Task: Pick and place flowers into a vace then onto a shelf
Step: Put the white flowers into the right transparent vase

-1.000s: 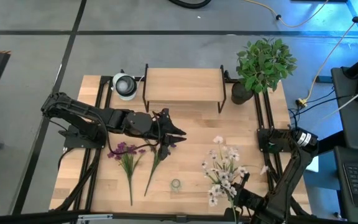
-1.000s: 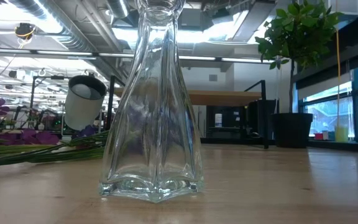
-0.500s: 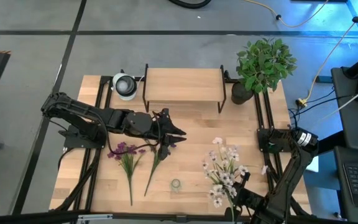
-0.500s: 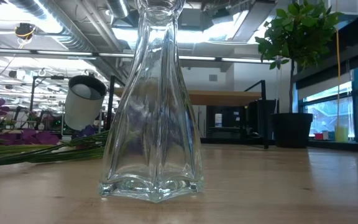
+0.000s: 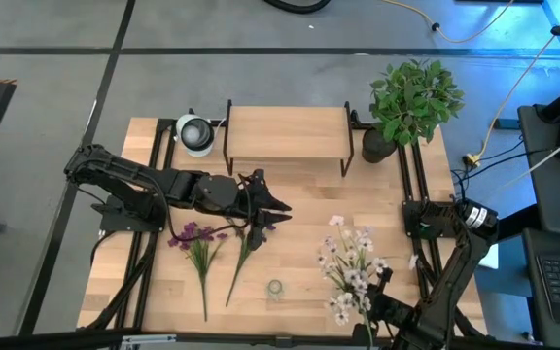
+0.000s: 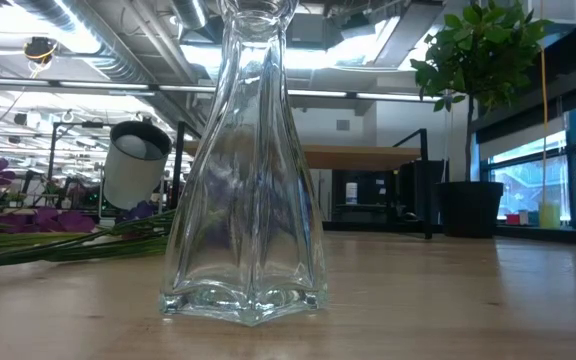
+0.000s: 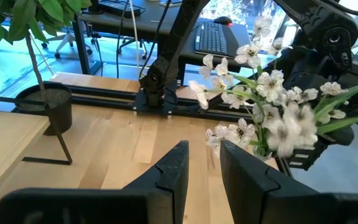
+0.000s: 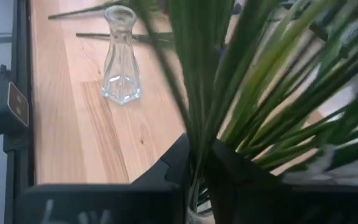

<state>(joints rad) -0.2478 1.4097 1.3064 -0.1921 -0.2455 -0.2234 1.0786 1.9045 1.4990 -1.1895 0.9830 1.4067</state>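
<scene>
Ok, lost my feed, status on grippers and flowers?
Right gripper shut on white spray. Left gripper open, idle mid-table. Vase empty, path clear.

Two matte black jointed arms, left claw [image 7: 202, 168] with blunt angular fingers, right claw [image 8: 199, 167] equally dark

Bright, even overhead light; soft shadows; leaves [image 8: 247, 93] blurred close to right wrist cam.

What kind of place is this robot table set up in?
Probably an office-style robotics lab: exposed ceiling ducts show overhead, a black computer keyboard sits on a desk beyond the light wooden tabletop, and a yellow cable trails across the grey floor.
</scene>
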